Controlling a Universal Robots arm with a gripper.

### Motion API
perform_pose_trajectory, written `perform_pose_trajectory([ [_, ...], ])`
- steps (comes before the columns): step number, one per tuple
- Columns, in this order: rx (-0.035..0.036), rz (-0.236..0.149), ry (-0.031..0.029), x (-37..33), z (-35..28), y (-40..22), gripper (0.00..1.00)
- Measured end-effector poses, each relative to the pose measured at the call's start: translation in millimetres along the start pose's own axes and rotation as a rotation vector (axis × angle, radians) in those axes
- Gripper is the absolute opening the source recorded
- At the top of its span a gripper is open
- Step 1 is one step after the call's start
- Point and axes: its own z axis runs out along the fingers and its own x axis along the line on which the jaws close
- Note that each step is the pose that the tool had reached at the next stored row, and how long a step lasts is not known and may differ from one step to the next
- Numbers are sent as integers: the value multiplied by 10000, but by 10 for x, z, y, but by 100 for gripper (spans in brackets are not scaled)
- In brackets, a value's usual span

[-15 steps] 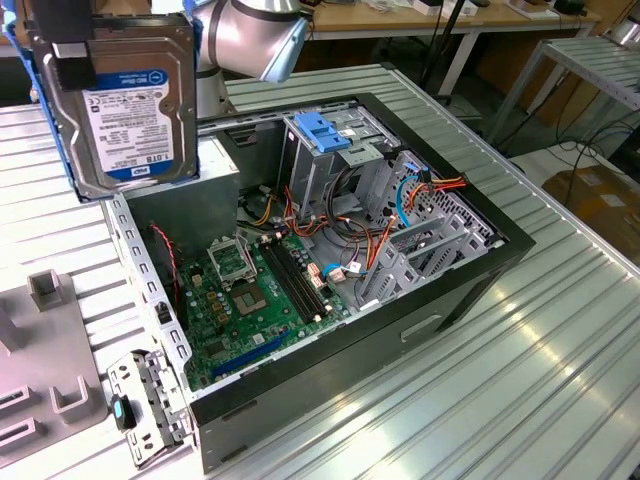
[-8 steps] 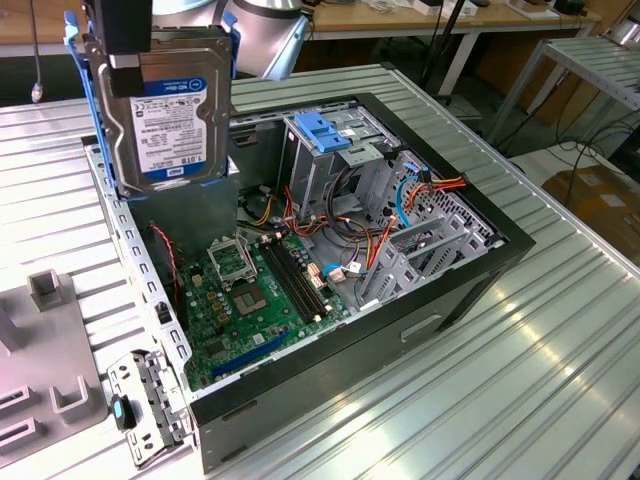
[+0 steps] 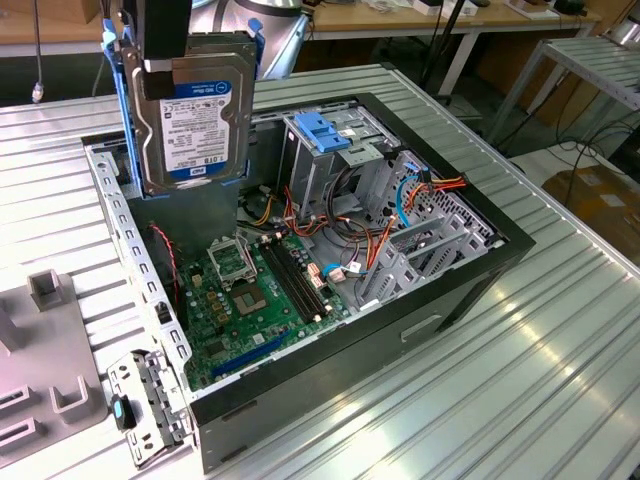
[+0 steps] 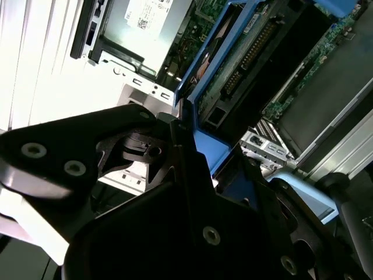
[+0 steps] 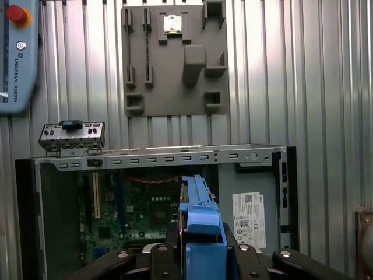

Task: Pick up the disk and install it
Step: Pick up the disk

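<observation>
Hand (image 3: 158, 52) clamps flat, blue-railed disk (image 3: 195, 130) upright over open computer case (image 3: 380, 350).

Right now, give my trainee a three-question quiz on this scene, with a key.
1. True or false: the disk lies flat.
2. What does the gripper hold? A) a screwdriver B) the disk C) nothing
3. Fill in: the disk hangs over the open ___.
Key: 1 false, it is upright; 2 B; 3 case.
</observation>
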Motion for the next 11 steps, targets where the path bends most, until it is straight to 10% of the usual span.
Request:
perform_pose_trajectory([
  [11, 1, 91, 4, -16, 47, -321, 37],
])
